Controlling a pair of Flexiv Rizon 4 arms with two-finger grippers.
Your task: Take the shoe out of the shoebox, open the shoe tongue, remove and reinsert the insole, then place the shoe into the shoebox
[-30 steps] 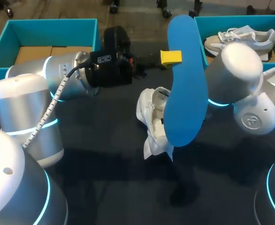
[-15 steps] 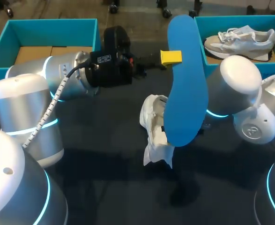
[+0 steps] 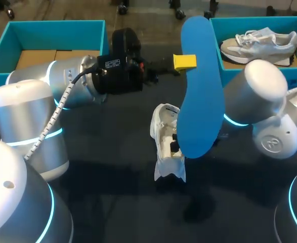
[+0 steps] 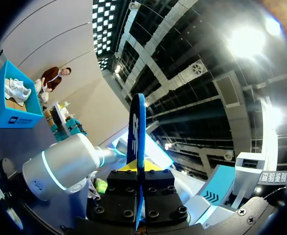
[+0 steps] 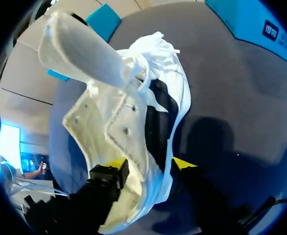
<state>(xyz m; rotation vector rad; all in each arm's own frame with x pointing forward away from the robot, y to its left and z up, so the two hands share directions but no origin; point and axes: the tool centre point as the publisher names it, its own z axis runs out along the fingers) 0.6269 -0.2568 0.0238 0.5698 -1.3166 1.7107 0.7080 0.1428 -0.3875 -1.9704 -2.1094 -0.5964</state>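
Shoe [image 3: 166, 144] and insole [image 3: 201, 101] are apart from each other. The white shoe lies on the dark table [image 3: 113, 152] near its middle, between the two teal boxes and outside both. The left shoebox [image 3: 16, 30] holds only brown cardboard [image 3: 42, 56]. The right shoebox [image 3: 254, 20] holds a grey sneaker [image 3: 259, 43] standing on its sole.

The right gripper [image 5: 148, 165] is opening around the shoe's side wall, one yellow tip inside the opening and the other outside. The tongue [image 5: 79, 46] is pulled forward, away from the opening. The left gripper [image 4: 139, 166] is clamped on the blue insole, holding it blue face up above the table.

Compared with a second ago, the shoe has turned and shifted a little toward the right arm, so its opening now faces up more squarely. The right arm's elbow has drifted outward. The insole and left arm have not moved.
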